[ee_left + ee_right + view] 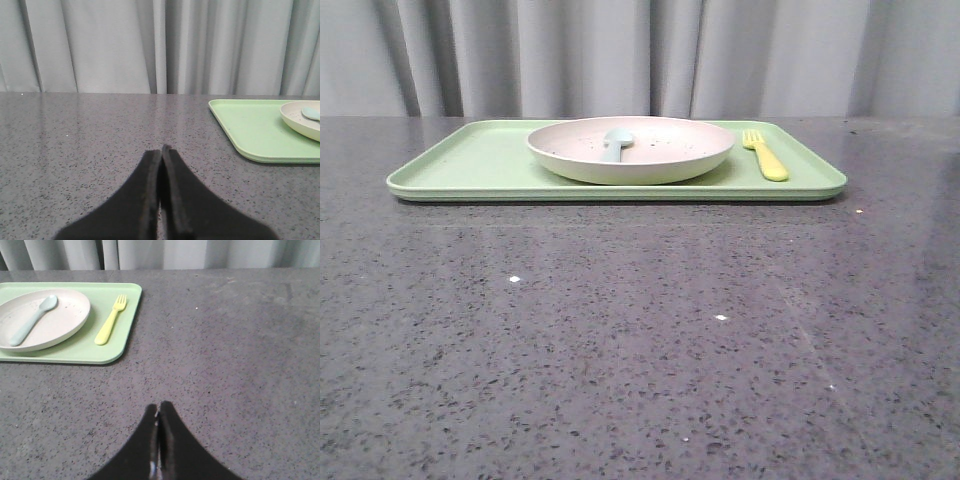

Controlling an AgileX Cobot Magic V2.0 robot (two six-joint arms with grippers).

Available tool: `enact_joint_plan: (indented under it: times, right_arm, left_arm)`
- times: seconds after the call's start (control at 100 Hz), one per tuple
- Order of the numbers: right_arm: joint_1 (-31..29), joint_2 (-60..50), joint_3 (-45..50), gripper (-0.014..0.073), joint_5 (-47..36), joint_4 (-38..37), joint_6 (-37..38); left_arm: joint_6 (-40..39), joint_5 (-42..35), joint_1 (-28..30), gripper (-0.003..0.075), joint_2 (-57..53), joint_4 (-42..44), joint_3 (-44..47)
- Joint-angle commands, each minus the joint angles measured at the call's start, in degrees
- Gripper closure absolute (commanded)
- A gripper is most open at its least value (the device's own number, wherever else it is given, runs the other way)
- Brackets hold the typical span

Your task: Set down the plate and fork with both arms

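The cream-white plate [630, 150] rests in the middle of the light-green tray [470, 165], with a pale blue-grey spoon [616, 142] lying inside it. To its right on the tray lies the small yellow fork [765, 154], tines pointing away. The right wrist view shows the plate [55, 325], the fork [111, 320] and the tray [80, 352] too. My left gripper [162, 150] is shut with nothing in it, over bare table left of the tray [250, 130]. Over bare table right of the tray, my right gripper [159, 406] is also shut and empty. Neither gripper appears in the front view.
A dark speckled stone tabletop [640, 340] stretches in front of and beside the tray. Grey curtains [640, 55] hang behind the table's far edge.
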Motion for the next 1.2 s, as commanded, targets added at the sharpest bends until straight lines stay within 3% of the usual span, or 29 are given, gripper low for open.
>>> enact_joint_plan:
  times: [0.0,0.48,0.96,1.19]
  right_arm:
    - [-2.5,0.8,0.5,0.061,-8.1,0.1,-1.5]
    - [-13.6,-2.7,17.7,0.061,-39.6,12.1,-14.5]
    - [-15.4,-15.3,34.8,0.061,-44.4,11.4,-14.4]
    - [-15.4,-16.6,35.5,0.061,-44.1,11.4,-14.4]
  left_arm:
    - [-0.6,-5.1,0.2,0.0741,-1.8,-0.3,0.8]
    - [-0.6,-5.1,0.2,0.0741,-1.8,-0.3,0.8]
    - [-0.6,-5.1,0.2,0.0741,-1.8,-0.3,0.8]
    - [-0.6,-5.1,0.2,0.0741,-1.8,-0.3,0.8]
